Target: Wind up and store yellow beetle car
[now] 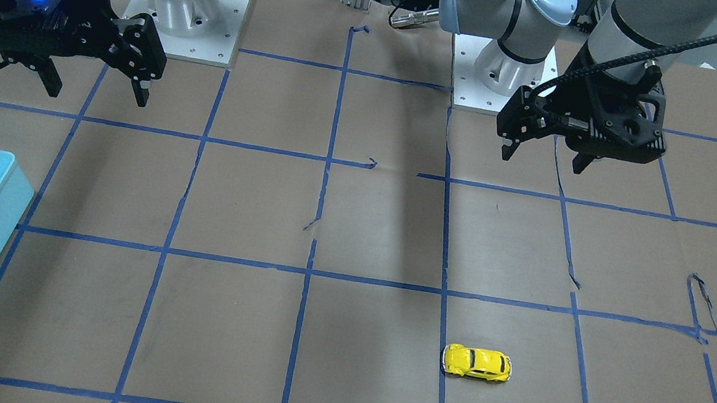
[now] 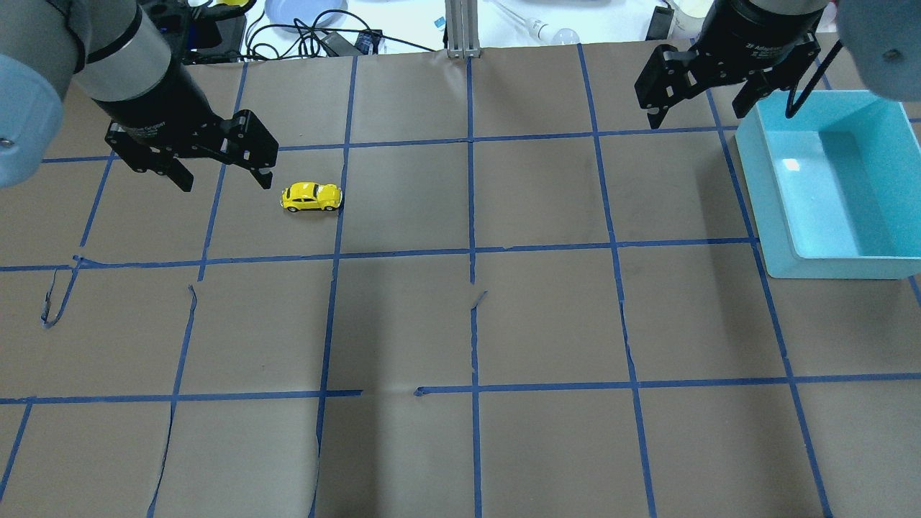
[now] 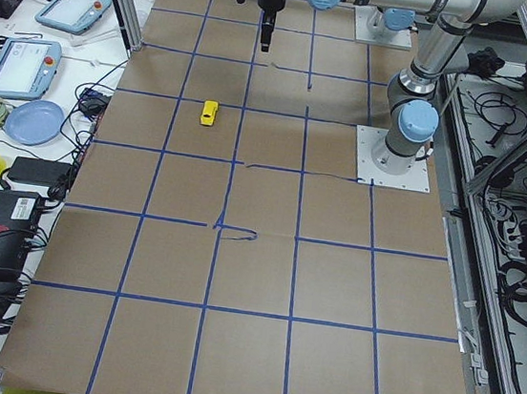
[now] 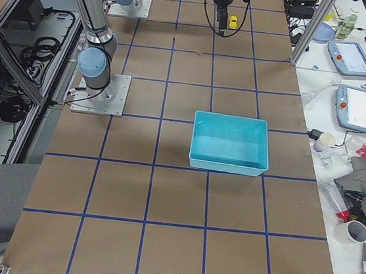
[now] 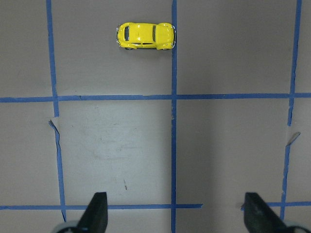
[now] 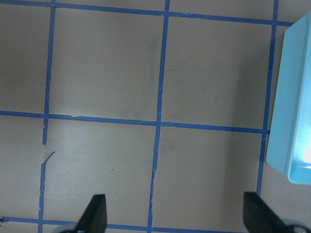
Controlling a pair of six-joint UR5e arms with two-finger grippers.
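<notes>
While the glossy yellow beetle toy car (image 2: 311,197) sits free on the worktop (image 2: 547,316), the left gripper (image 2: 225,180) hovers near it and the right gripper (image 2: 698,119) beside the turquoise plastic bin (image 2: 766,208), fingers (image 2: 262,169) apart, likely ready to grasp.

A robotics lab: bolted arm bases (image 1: 190,20), tape-gridded table (image 2: 547,324), teach pendants (image 4: 357,107) and loose cables (image 3: 523,277) alongside.

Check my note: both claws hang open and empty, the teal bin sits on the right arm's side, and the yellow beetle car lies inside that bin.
Wrong on the car: the yellow beetle car is not in the teal bin; it stands on the table near the left claw, as the overhead exterior view shows. The rest holds, right claw included.
</notes>
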